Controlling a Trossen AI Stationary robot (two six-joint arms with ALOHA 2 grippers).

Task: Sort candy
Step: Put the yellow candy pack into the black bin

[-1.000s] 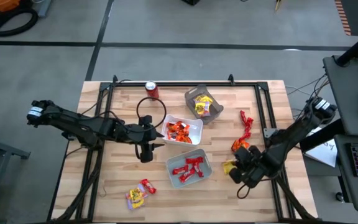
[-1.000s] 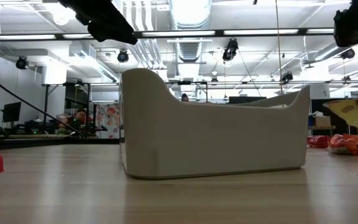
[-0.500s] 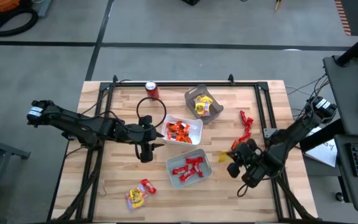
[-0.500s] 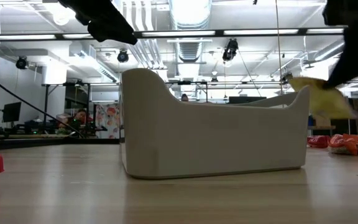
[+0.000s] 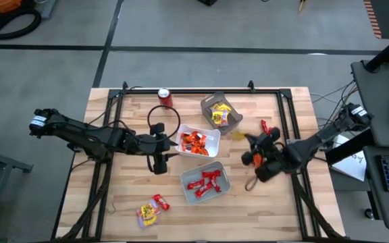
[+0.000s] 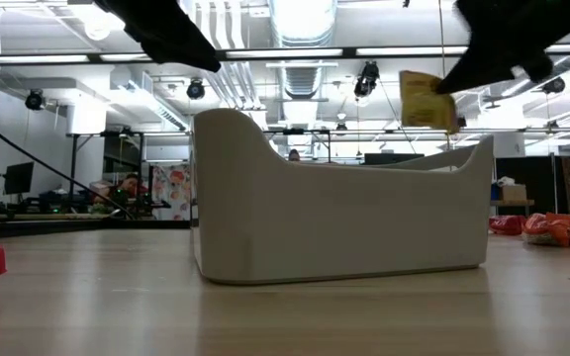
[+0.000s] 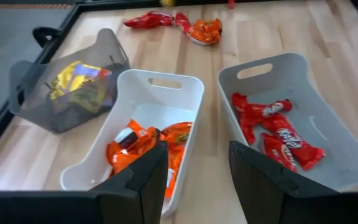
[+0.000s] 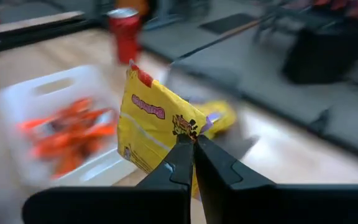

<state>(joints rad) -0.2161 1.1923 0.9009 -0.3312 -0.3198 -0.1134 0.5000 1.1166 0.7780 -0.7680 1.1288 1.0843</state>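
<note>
Above table (image 5: 134, 196), right gripper (image 8: 192, 144) pinches yellow candy (image 8: 153, 127) — long axis upright.

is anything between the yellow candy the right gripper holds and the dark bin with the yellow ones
Nothing visible. The right gripper holds the yellow candy in the air, with open space toward the dark bin.

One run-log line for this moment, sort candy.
right gripper: shut on yellow candy packet, airborne near grey bin | left gripper: open, empty, beside white tray
</note>
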